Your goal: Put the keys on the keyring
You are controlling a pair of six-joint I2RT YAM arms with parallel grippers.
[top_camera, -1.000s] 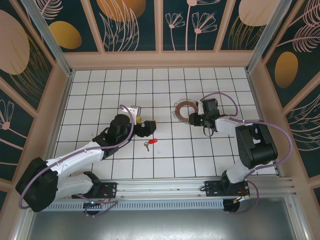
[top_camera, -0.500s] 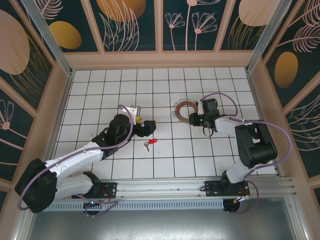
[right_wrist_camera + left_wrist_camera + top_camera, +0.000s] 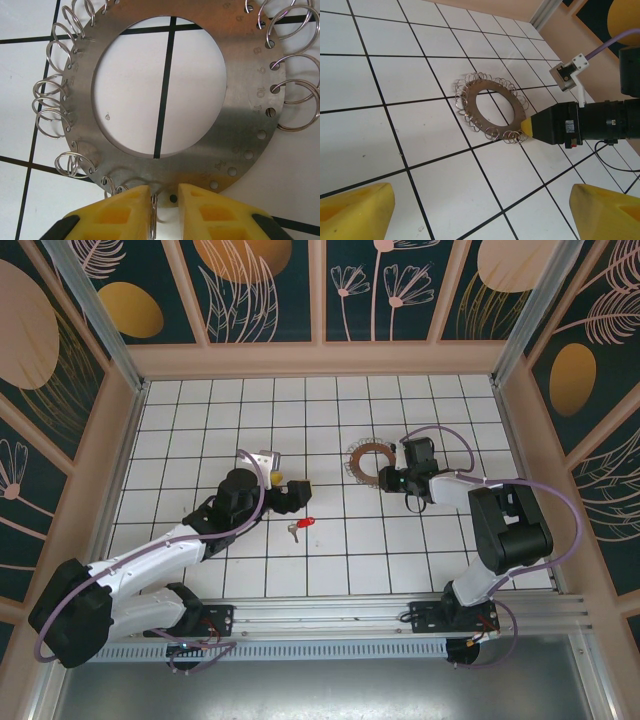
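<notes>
- Top external view: the key (image 3: 300, 527), red head and silver blade, lies flat on the white tiled desk (image 3: 200, 420), just in front of the left gripper (image 3: 292, 496) and well apart from the keyring (image 3: 371, 460).
- Left wrist view: the left gripper (image 3: 480, 215) has its jaws spread wide, with nothing between the yellow pads (image 3: 355, 212).
- Right wrist view: the right gripper (image 3: 154, 207) has its jaws part open around one thin wire loop at the near edge of the keyring (image 3: 240, 130), which lies flat on the desk.
- Handling, as a judgement: the key looks light, stiff and very thin, so it may skate on the smooth tiles when pinched. The red plastic head is the thicker, less slippery part to hold, leaving the blade free. Where its hole sits is too small to tell.
- The keyring's plate looks rigid, but its loops look springy and slick. A pinched loop could twist or slip out if pulled sideways.
</notes>
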